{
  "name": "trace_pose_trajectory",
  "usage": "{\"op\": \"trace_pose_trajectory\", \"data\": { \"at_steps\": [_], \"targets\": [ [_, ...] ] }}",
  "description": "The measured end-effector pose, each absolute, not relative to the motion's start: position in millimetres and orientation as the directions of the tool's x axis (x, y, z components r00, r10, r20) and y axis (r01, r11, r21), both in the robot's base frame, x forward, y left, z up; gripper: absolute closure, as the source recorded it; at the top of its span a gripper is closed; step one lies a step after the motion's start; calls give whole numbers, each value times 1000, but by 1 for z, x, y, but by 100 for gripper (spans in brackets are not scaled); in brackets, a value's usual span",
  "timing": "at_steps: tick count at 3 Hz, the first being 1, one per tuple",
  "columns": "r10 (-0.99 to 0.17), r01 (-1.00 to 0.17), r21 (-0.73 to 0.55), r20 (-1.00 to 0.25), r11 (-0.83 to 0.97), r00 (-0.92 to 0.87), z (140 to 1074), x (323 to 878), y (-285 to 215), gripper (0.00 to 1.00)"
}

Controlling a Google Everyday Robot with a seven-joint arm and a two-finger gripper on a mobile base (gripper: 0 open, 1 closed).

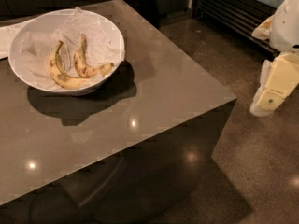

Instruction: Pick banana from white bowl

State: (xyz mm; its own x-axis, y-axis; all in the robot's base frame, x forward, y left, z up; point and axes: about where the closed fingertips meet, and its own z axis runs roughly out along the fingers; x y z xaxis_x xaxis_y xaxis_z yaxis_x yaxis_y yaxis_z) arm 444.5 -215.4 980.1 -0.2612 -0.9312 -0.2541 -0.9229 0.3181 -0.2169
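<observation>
The white bowl (28, 41), wide, shallow and lined with crumpled white paper, stands on the far left of the dark table. Two bananas lie in it. The banana (84, 65) is the right-hand one: brown-speckled and bent like a hook, with its blunt tip pointing right. A longer crescent banana (60, 76) lies just left of it, and the two touch near the bottom. My gripper (272, 90), cream-coloured, hangs at the right edge of the view, off the table and over the floor, far from the bowl. It holds nothing that I can see.
The dark glossy table (154, 97) has its near right corner between the bowl and my gripper. A white sheet (5, 36) lies behind the bowl at the far left. A dark slatted cabinet (229, 8) stands at the back right. Speckled floor surrounds the table.
</observation>
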Motion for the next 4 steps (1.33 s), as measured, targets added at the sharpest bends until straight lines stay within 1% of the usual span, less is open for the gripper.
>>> {"op": "trace_pose_trajectory", "data": {
  "at_steps": [1,2,3,4],
  "targets": [
    [-897,-908,-161,-296,387,-329,981,465,-212,0],
    [-912,-918,-147,-251,368,-325,977,491,-196,0],
    [-907,-914,-154,-268,374,-326,977,499,-193,0],
    [-903,-909,-162,-271,384,-333,979,523,-173,0]
  ]
}}
